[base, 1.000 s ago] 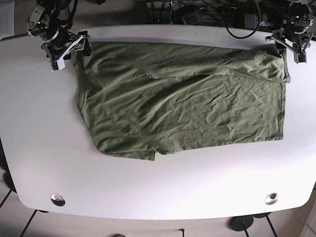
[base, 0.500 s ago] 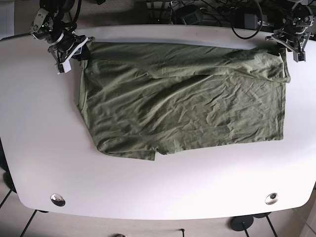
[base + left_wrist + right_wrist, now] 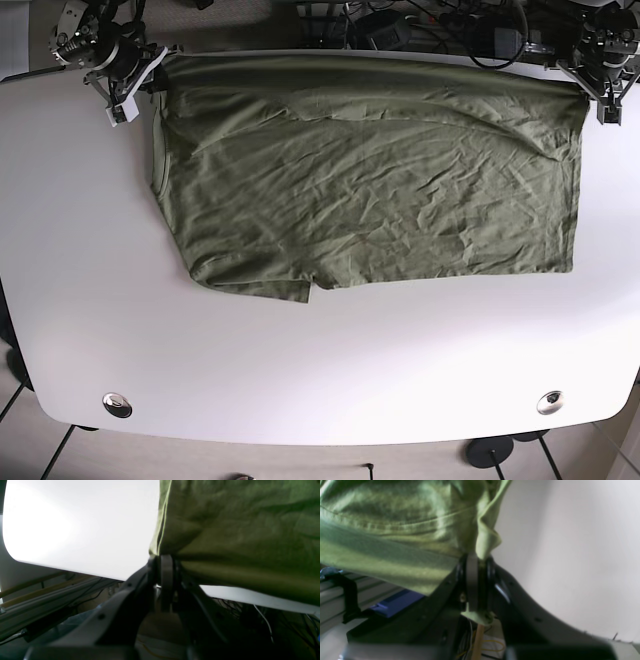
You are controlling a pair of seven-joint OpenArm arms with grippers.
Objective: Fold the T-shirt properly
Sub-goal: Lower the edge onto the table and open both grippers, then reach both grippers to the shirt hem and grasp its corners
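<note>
An olive green T-shirt (image 3: 370, 180) lies spread on the white table (image 3: 320, 370), its far edge pulled taut along the table's back edge. My left gripper (image 3: 597, 90), at the far right corner in the base view, is shut on the shirt's far right corner; the left wrist view shows the cloth (image 3: 240, 530) pinched between its jaws (image 3: 165, 567). My right gripper (image 3: 135, 85), at the far left corner, is shut on the shirt's far left corner; the right wrist view shows the cloth (image 3: 395, 517) clamped in its jaws (image 3: 475, 570).
Cables and equipment (image 3: 420, 25) lie behind the table's back edge. Two round metal fittings (image 3: 117, 404) (image 3: 549, 402) sit near the front corners. Bare table surface lies in front of the shirt and to its left.
Both grippers have moved back toward the table's far edge, pulling the shirt's folded-over top edge back. The fold across the upper shirt is still there.
</note>
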